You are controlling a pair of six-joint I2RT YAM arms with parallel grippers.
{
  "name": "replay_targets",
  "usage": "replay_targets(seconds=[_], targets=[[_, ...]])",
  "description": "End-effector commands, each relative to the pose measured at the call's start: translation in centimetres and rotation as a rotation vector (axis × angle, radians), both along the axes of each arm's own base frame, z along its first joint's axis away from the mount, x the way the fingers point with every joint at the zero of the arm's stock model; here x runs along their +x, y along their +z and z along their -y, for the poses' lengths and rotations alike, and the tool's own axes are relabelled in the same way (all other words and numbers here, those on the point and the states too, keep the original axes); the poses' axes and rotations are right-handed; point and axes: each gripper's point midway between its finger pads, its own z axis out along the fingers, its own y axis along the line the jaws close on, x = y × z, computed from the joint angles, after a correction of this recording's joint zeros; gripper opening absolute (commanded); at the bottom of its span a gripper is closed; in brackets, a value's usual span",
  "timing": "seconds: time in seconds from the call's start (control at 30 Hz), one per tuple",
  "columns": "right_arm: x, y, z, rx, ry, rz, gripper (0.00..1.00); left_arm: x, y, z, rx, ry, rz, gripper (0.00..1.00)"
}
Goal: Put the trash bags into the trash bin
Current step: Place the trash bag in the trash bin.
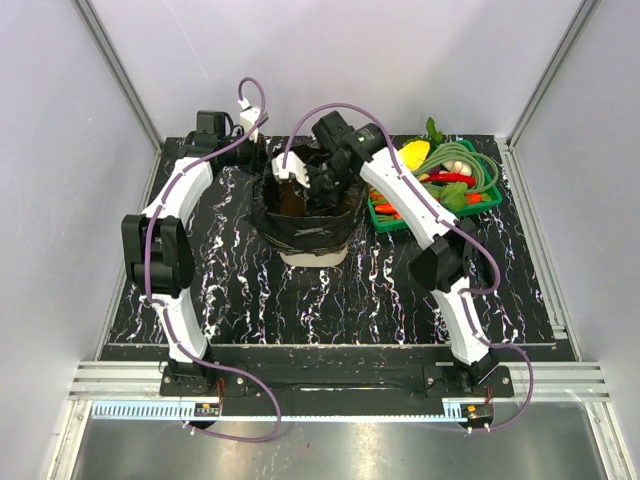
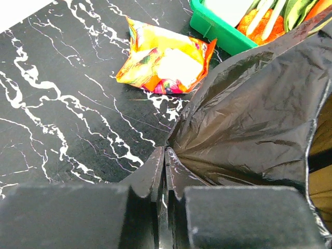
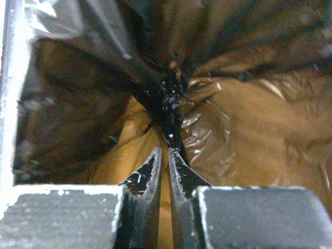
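The cream trash bin (image 1: pixel 312 258) stands mid-table with a glossy black trash bag (image 1: pixel 300 228) draped over its rim and hanging inside. At the bin's far-left rim, my left gripper (image 1: pixel 268 165) is shut on the bag's edge. In the left wrist view the jaws (image 2: pixel 167 150) pinch the black plastic (image 2: pixel 249 114), which fans out to the right. My right gripper (image 1: pixel 318 185) reaches down into the bin's mouth. There its jaws (image 3: pixel 165 150) stand nearly together on a twisted fold of the bag (image 3: pixel 167 101).
An orange snack wrapper (image 2: pixel 166 59) lies on the black marbled table (image 2: pixel 62 114) behind the bin. A green tray (image 1: pixel 385 215) of vegetables sits right of the bin, close to the right arm. Grey walls enclose the table.
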Motion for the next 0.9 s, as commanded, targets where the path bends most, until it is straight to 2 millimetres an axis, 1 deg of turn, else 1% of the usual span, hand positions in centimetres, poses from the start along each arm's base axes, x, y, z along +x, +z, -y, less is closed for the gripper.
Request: replay_targets(seconds=[0.0, 0.23, 0.37, 0.4, 0.47, 0.57, 0.63, 0.7, 0.77, 0.87], targets=[[-4.9, -1.1, 0.7, -0.084, 0.203, -0.043, 0.14, 1.0, 1.5, -0.3, 0.025, 0.015, 0.087, 0.08], [-6.4, -4.2, 0.9, -0.137, 0.357, -0.062, 0.12, 1.5, 1.0, -0.4, 0.037, 0.023, 0.069, 0.08], [-6.9, -6.3, 1.6, -0.189, 0.411, -0.087, 0.1, 1.8, 1.1, -0.4, 0.04, 0.035, 0.071, 0.08], [-7.1, -7.2, 2.1, -0.207, 0.43, -0.098, 0.1, 1.9, 1.2, -0.4, 0.04, 0.038, 0.073, 0.08], [-7.6, -8.2, 2.6, -0.226, 0.464, -0.109, 0.09, 2.0, 1.3, -0.4, 0.044, 0.041, 0.075, 0.09], [-8.4, -9.3, 3.4, -0.235, 0.527, -0.125, 0.09, 2.1, 0.9, -0.5, 0.053, 0.045, 0.066, 0.09], [-8.7, -10.0, 3.5, -0.231, 0.558, -0.129, 0.09, 2.1, 0.4, -0.5, 0.063, 0.044, 0.056, 0.09], [-8.7, -10.5, 3.3, -0.227, 0.573, -0.131, 0.08, 2.1, 0.4, -0.5, 0.068, 0.045, 0.055, 0.09], [-8.1, -10.6, 2.9, -0.215, 0.562, -0.127, 0.08, 2.3, 0.1, -0.6, 0.075, 0.051, 0.052, 0.09], [-6.5, -8.9, 1.6, -0.11, 0.504, -0.122, 0.06, 2.3, -0.5, -0.7, 0.082, 0.052, 0.04, 0.09]])
